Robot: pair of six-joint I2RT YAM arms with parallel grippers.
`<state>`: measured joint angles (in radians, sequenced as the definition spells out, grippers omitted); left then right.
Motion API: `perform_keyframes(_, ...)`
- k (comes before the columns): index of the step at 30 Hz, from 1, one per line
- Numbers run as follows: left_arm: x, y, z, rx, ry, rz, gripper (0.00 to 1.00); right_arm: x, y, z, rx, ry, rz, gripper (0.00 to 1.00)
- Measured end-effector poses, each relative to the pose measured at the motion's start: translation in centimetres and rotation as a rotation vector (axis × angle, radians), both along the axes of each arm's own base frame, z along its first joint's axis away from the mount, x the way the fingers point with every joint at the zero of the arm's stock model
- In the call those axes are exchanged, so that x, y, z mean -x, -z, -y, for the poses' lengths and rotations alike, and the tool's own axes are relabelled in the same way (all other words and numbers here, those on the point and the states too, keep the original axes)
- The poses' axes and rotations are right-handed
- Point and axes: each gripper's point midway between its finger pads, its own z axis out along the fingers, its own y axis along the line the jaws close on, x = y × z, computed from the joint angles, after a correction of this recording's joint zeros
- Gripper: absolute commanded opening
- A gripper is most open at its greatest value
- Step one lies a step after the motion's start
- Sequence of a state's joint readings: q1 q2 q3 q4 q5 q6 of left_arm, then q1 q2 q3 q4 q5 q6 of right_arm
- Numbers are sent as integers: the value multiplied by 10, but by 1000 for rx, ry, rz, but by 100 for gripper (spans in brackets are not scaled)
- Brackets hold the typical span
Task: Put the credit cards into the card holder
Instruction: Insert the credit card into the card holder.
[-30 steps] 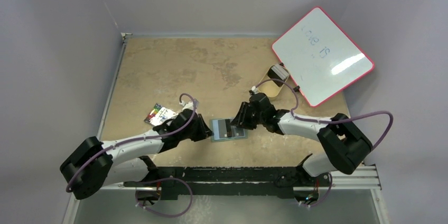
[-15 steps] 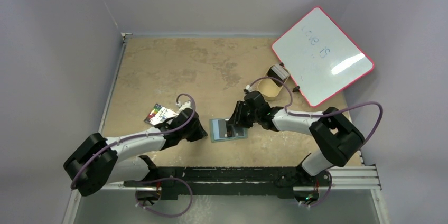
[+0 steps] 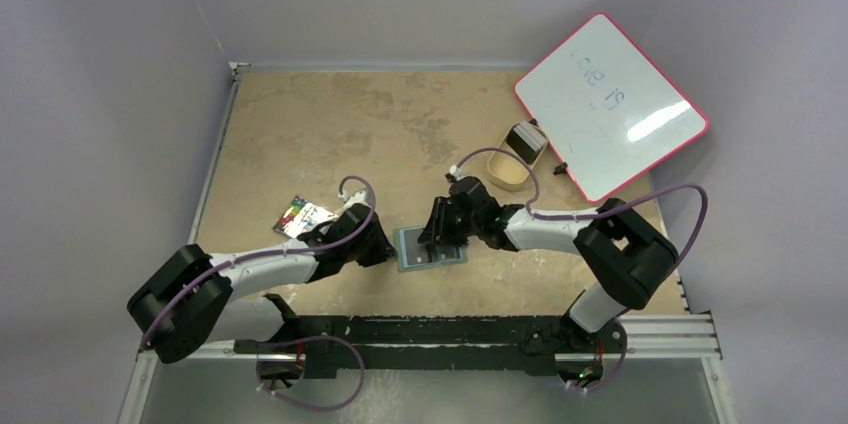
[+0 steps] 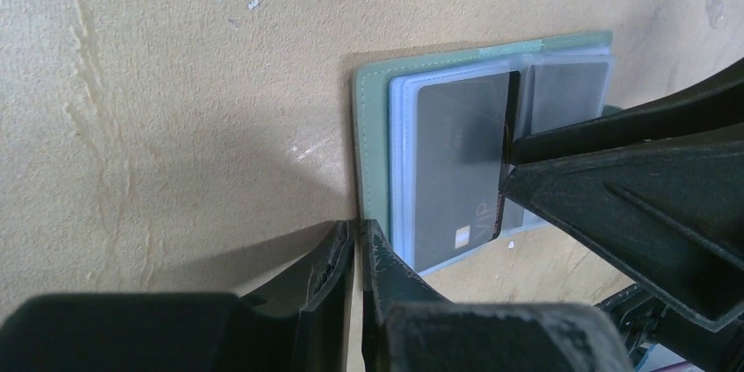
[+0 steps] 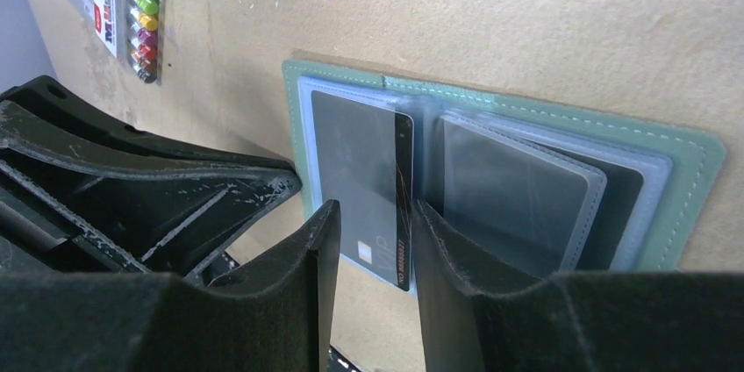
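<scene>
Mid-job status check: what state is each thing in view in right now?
Card holder: open, lying flat.
Dark card: lying on the open holder; tucked in or not, unclear.
Left hand: shut, tips at the holder's edge.
Right hand: open, fingers astride the card's edge.
Marker pack: lying flat, apart from both hands.

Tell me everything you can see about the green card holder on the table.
The card holder is a dull-green, leather-like wallet with pale stitching along its rim. It lies open and flat on the tan table, between the two arms. Clear plastic sleeves are stacked on both halves. A dark card marked VIP lies on the half nearer the left arm; how far in it is, I cannot tell. The left gripper, shut, meets the holder's edge, and the right gripper straddles the card's edge.
</scene>
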<state>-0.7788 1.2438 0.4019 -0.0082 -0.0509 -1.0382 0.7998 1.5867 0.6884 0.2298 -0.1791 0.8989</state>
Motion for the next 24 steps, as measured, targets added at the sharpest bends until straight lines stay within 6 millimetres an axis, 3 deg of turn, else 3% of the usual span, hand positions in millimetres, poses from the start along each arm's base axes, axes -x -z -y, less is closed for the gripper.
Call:
perform_keyframes(13, 0, 0, 0, -8, 10, 1, 12, -2, 0, -12, 35, -153, 66, 39)
perform_keyframes(19, -2, -9, 1, -5, 8, 8, 22, 1, -12, 3, 98, -155, 72, 40)
perform_keyframes(24, -4, -22, 3, 22, 5, 32, 30, -16, -32, 16, 187, -73, 121, 41)
